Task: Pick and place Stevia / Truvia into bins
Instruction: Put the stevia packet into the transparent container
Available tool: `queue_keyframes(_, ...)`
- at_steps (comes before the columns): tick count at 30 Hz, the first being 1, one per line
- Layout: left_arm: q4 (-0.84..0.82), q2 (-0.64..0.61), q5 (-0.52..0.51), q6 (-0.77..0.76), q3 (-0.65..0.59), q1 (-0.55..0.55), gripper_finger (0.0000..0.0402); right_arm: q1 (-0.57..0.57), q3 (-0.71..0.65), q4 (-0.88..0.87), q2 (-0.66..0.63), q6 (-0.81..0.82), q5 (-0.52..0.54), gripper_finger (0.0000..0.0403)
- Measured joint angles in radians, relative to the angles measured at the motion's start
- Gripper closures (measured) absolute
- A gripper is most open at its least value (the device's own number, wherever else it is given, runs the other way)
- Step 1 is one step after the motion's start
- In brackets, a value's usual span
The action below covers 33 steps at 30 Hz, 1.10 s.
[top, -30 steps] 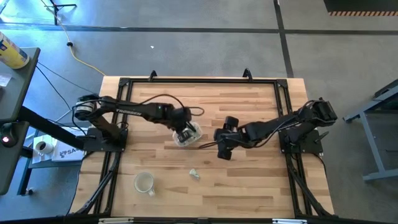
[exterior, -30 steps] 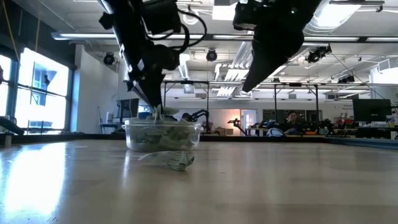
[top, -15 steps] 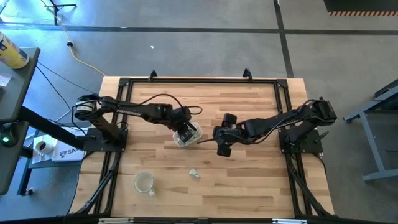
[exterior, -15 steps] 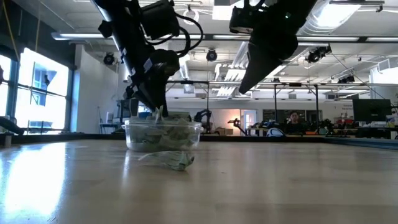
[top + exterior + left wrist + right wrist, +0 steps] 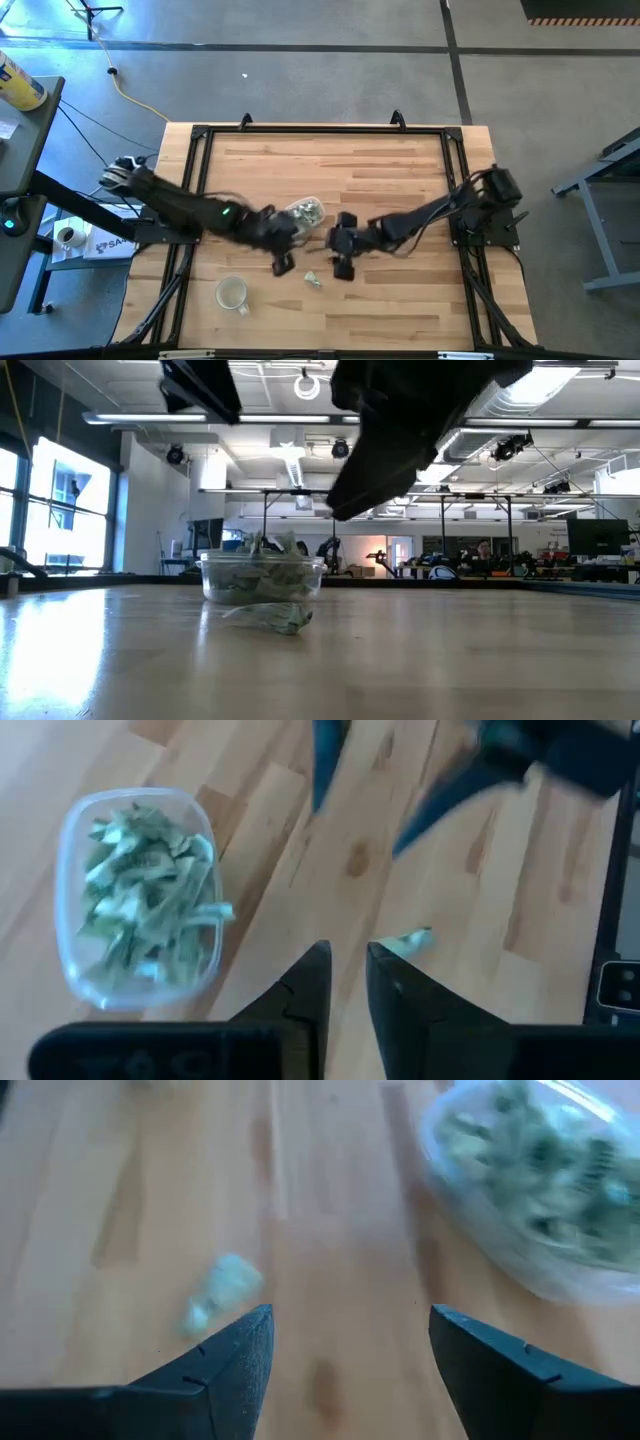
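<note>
The clear tub (image 5: 305,211) sits near the middle of the desk (image 5: 400,170), heaped with green and white sachets (image 5: 150,900). One loose sachet (image 5: 313,280) lies on the wood a little way from the tub, on the side toward the round cup (image 5: 232,293). The left end effector (image 5: 283,262) hangs just beside the tub with its fingers (image 5: 310,990) a narrow gap apart, holding nothing. The right end effector (image 5: 343,268) hovers near the loose sachet, its fingers (image 5: 235,1355) spread wide and empty
</note>
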Motion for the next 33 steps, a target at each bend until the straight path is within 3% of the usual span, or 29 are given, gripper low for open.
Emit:
queue_keyframes(4, -0.056, -0.033, -0.181, -0.179, 0.001, -0.156, 0.0292, 0.081, 0.036, 0.106, 0.103, 0.124, 0.098, 0.0147)
queue_keyframes(7, -0.098, -0.034, -0.238, -0.300, 0.001, -0.236, 0.0289, 0.123, 0.098, 0.103, 0.187, 0.161, 0.112, 0.0147)
queue_keyframes(18, -0.143, -0.030, -0.271, -0.472, 0.000, -0.336, 0.0289, 0.186, 0.340, -0.044, 0.433, 0.157, 0.236, 0.0158)
queue_keyframes(22, -0.144, -0.030, -0.270, -0.483, 0.001, -0.336, 0.0289, 0.182, 0.358, -0.078, 0.466, 0.170, 0.217, 0.0211)
queue_keyframes(29, -0.156, -0.030, -0.270, -0.483, 0.000, -0.336, 0.0289, 0.136, 0.353, -0.134, 0.438, 0.073, 0.160, 0.0381)
queue_keyframes(33, -0.180, -0.030, -0.268, -0.514, 0.000, -0.333, 0.0289, 0.065, 0.346, -0.190, 0.364, -0.023, 0.219, 0.0382)
